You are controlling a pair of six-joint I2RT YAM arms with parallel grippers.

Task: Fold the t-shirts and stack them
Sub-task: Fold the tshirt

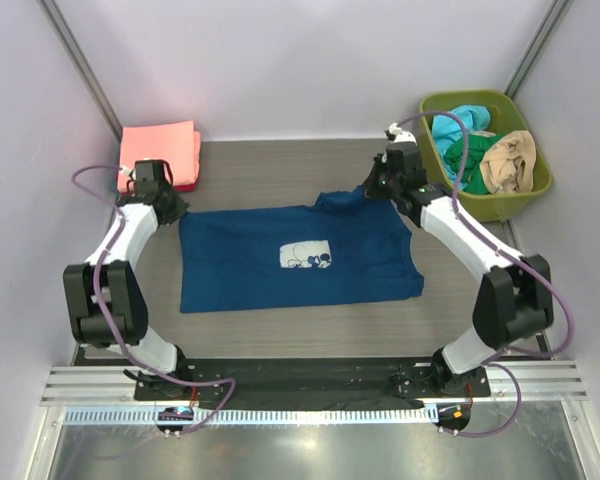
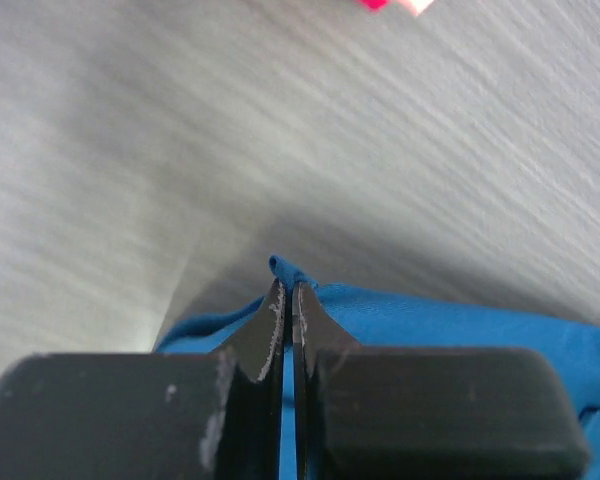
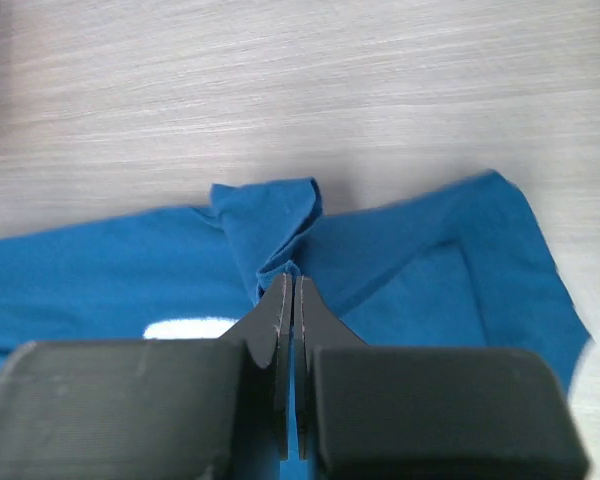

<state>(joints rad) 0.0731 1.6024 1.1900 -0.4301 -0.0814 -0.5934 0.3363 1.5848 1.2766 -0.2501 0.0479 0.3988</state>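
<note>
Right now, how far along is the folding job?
Done: a folded pink stack sits back left. In hand: the left gripper and right gripper pinch the far edge of the spread-out blue shirt. Left: unfolded shirts wait in the bin.

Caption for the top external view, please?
Left gripper and right gripper pinch the far edge of the navy t-shirt on the table.

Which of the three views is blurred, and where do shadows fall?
Left wrist view: the table is smeared into streaks; the left end effector, shut on the navy t-shirt, looks crisp. Right wrist view: sharp, wood grain clear, soft shadow beyond the shirt. Top view: even light, all sharp.
</note>
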